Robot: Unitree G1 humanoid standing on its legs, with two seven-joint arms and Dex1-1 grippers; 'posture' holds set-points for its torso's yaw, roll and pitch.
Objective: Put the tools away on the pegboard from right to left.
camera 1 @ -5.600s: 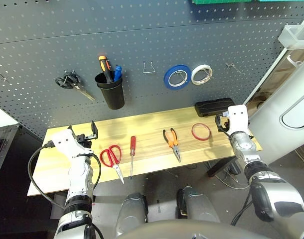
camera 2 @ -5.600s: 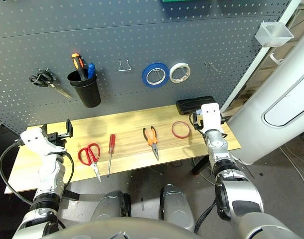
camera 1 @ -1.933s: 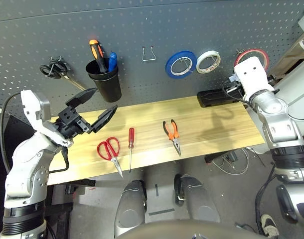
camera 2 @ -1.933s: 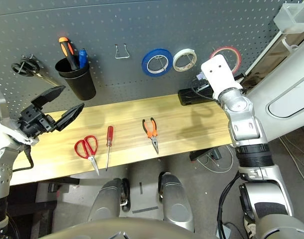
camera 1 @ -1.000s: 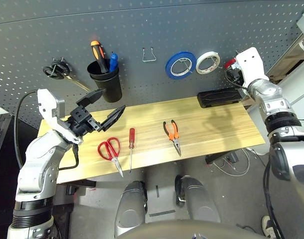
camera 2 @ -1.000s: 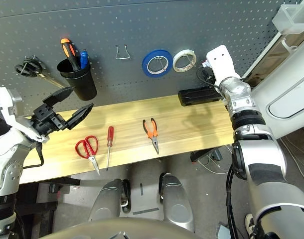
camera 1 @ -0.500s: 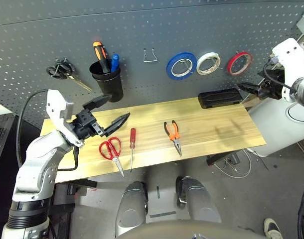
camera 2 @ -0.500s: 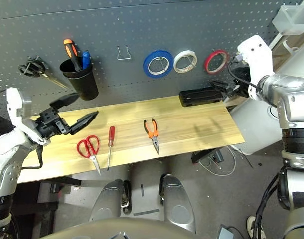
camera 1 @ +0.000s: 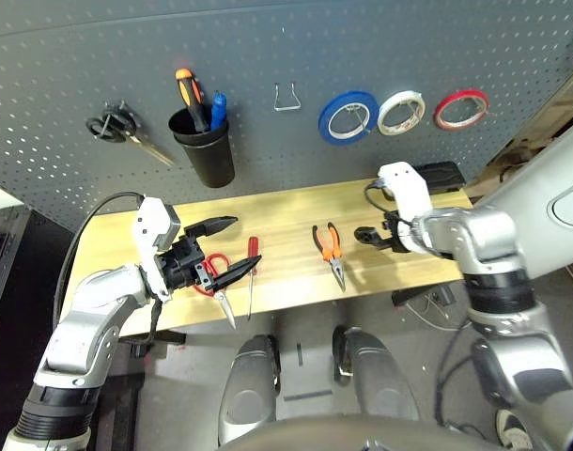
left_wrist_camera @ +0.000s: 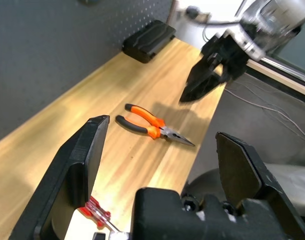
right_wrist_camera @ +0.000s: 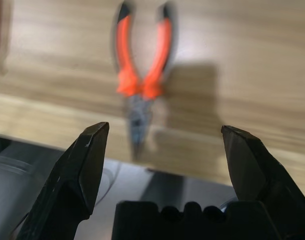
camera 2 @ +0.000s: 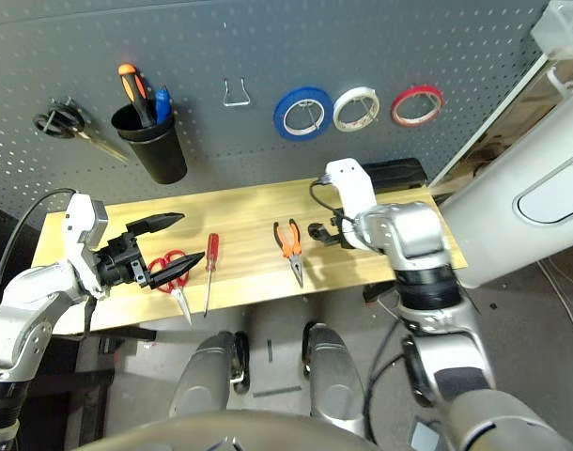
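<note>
The thin red tape ring [camera 1: 460, 108] hangs on a hook at the right of the pegboard [camera 1: 70, 56]. The orange-and-black pliers [camera 1: 329, 250] lie on the wooden table [camera 1: 286, 214], jaws toward me. My right gripper [camera 1: 363, 235] is open just right of them, and in the right wrist view the pliers [right_wrist_camera: 141, 75] lie ahead of its fingers [right_wrist_camera: 87, 165]. The red-handled screwdriver [camera 1: 251, 280] lies left of the pliers. My left gripper [camera 1: 244, 242] is open over the red-handled scissors [camera 1: 214, 265], which it partly hides.
The pegboard also carries black-handled scissors [camera 1: 117, 127], a black cup [camera 1: 205, 158] with two tools, an empty wire hook [camera 1: 286, 97], a blue tape roll [camera 1: 348, 117] and a white tape roll [camera 1: 400, 112]. A black box [camera 1: 444, 173] sits at the table's back right.
My right gripper has moved left from beside the pegboard to next to the pliers. My left gripper has moved up and sideways over the red scissors. The red ring has gone from the table to its hook.
</note>
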